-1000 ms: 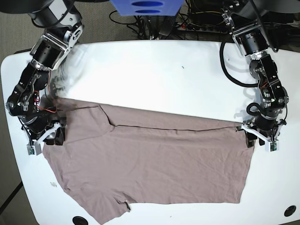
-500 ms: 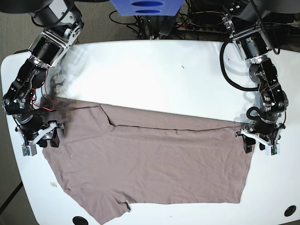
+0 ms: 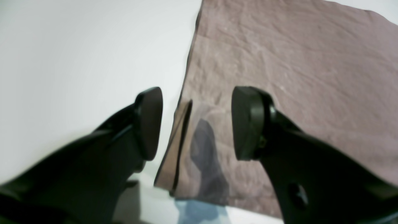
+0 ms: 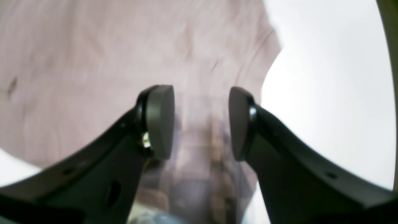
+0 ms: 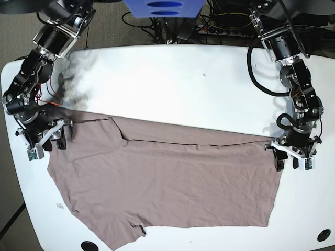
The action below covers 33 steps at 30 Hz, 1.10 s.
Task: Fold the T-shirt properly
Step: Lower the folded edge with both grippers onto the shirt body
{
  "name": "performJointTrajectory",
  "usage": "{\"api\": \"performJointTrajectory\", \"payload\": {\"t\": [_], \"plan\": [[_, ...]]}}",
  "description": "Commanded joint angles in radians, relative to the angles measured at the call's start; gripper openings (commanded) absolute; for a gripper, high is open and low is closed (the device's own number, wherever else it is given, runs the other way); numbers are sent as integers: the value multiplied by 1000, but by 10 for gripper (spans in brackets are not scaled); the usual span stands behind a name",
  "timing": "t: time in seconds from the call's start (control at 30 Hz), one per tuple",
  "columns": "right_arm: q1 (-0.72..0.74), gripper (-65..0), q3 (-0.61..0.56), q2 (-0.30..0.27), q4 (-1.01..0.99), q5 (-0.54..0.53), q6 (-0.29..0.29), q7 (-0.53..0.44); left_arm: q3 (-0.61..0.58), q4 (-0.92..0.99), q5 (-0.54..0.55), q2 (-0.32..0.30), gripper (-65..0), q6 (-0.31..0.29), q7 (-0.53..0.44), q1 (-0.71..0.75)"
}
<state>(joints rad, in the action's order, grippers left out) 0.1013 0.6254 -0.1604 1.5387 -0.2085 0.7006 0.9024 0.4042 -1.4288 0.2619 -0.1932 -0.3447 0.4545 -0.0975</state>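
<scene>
Left pincer (image 3: 196,124) stood spread apart with a clear gap between its pads, holding nothing; one pad hung over the bare white table (image 3: 77,62), the other over the T-shirt (image 3: 295,77), with the shirt's corner edge lying between them. Right pincer (image 4: 201,121) was likewise parted and empty, hovering above the shirt's sleeve end near the fabric edge. The right wrist view was blurred, so contact with the cloth could not be judged. In the base view the T-shirt (image 5: 172,183) lay flat, folded along its far edge, across the near half of the table, its near hem in view.
</scene>
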Motion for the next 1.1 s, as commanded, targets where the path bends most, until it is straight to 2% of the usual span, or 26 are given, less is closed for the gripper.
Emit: {"api": "performJointTrajectory", "payload": {"t": [0.0,0.37,0.43,0.63,0.7,0.77,0.9,0.97,1.03,1.07], "plan": [[-1,-386,1,-11,36,-9,-2,-31,2,-24,6,-7,-315,-3,-34,-10],[-111,-393,-2,-1,78,-28,-2,-139,-4,-37,7,0,-325,-10,-42,55],[-124,-387,-8,12,62,-17,-2,-187,-4,-38,10,2,-314,-13,-52,75],[-120,-386,-12,21,54,-17,-20,-202,-9,-25,11,2,-318,-15,-62,88],[-117,-386,-16,21,54,-14,-26,-197,-9,-20,12,2,-329,-16,-61,87],[-105,-388,-18,24,74,41,-38,-190,-8,-8,15,2,-402,-20,-33,64],[-102,-390,-25,28,93,69,-42,-177,-4,6,16,1,-501,-22,-15,58],[-102,-390,-26,29,98,81,-41,-171,-3,18,14,1,-522,-23,-11,58],[-103,-390,-25,31,106,91,-39,-165,-2,34,14,0,-502,-22,-18,58],[-108,-389,-18,32,101,93,-37,-161,-4,48,13,-1,-470,-23,-35,61]]}}
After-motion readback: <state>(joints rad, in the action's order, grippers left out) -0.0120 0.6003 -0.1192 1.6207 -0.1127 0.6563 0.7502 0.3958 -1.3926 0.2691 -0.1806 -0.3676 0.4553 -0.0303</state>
